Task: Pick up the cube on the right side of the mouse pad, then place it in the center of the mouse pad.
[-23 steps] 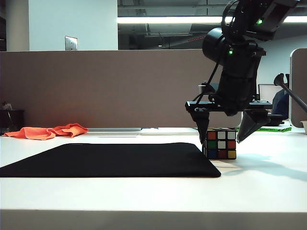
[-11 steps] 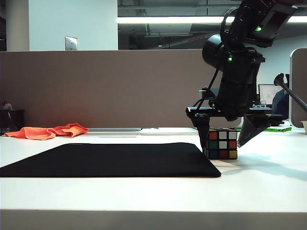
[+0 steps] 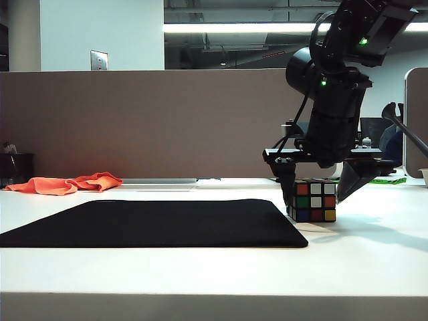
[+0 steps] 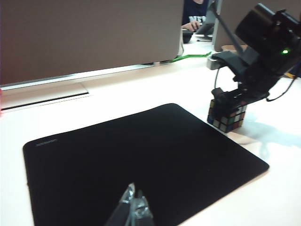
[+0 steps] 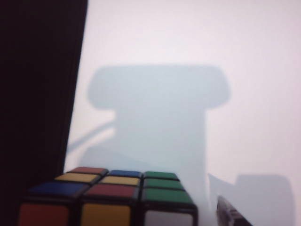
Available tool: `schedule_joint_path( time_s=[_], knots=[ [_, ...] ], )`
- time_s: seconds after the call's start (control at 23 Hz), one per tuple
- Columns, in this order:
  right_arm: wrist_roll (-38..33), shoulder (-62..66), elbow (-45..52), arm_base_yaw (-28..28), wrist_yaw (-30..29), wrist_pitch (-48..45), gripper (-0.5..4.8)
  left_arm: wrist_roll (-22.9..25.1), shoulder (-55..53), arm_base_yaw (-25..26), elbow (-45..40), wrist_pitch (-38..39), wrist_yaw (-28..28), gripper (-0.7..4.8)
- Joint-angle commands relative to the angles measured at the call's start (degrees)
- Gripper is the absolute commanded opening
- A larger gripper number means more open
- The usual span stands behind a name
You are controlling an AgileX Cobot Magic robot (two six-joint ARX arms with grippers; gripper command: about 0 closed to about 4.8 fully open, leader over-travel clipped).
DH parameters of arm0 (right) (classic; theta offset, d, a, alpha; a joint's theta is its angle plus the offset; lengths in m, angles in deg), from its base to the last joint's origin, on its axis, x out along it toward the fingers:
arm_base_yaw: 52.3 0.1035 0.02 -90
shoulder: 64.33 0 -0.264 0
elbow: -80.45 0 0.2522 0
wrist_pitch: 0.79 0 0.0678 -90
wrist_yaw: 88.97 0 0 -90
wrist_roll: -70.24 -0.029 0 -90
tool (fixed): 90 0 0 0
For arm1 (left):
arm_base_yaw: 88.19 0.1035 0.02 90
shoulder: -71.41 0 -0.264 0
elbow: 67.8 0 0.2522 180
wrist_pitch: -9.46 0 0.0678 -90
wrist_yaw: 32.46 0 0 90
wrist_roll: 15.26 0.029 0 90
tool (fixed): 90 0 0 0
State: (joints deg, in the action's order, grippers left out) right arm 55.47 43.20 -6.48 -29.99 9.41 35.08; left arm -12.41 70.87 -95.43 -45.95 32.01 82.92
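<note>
The cube [image 3: 312, 200], with black edges and coloured stickers, rests on the white table just off the right edge of the black mouse pad [image 3: 154, 224]. My right gripper [image 3: 318, 189] points down over it and is open, one finger on each side of the cube and a gap on the right. In the right wrist view the cube [image 5: 108, 197] fills the near edge, one fingertip [image 5: 230, 214] shows beside it and the mouse pad [image 5: 33, 94] lies along the side. My left gripper [image 4: 134, 202] hovers shut short of the mouse pad [image 4: 141, 155], far from the cube [image 4: 226, 115].
An orange cloth [image 3: 67, 182] lies at the back left of the table. A brown partition [image 3: 134, 120] runs behind the table. A green strip [image 3: 388, 180] lies at the back right. White tabletop [image 3: 374, 254] stretches in front of and to the right of the pad.
My right gripper has sunk lower around the cube and drifted slightly right. The cube has shifted a little to the right. The jaws stay open.
</note>
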Motion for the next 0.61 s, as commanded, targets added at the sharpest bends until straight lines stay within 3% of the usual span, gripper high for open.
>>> schedule_joint_path(
  time_s=[0.04,0.35,0.61],
  knots=[
    [-0.28,-0.26,-0.17,0.07,-1.4,-0.5,4.79,-0.35,-0.04,-0.02,0.26,-1.05,2.14,-0.06],
    [-0.28,-0.26,-0.17,0.07,-2.1,-0.35,4.74,-0.33,-0.04,-0.02,0.26,-1.18,2.82,-0.06],
    [-0.28,-0.26,-0.17,0.07,-2.1,0.22,3.85,-0.33,-0.04,-0.02,0.26,-1.18,2.95,-0.06]
  ],
)
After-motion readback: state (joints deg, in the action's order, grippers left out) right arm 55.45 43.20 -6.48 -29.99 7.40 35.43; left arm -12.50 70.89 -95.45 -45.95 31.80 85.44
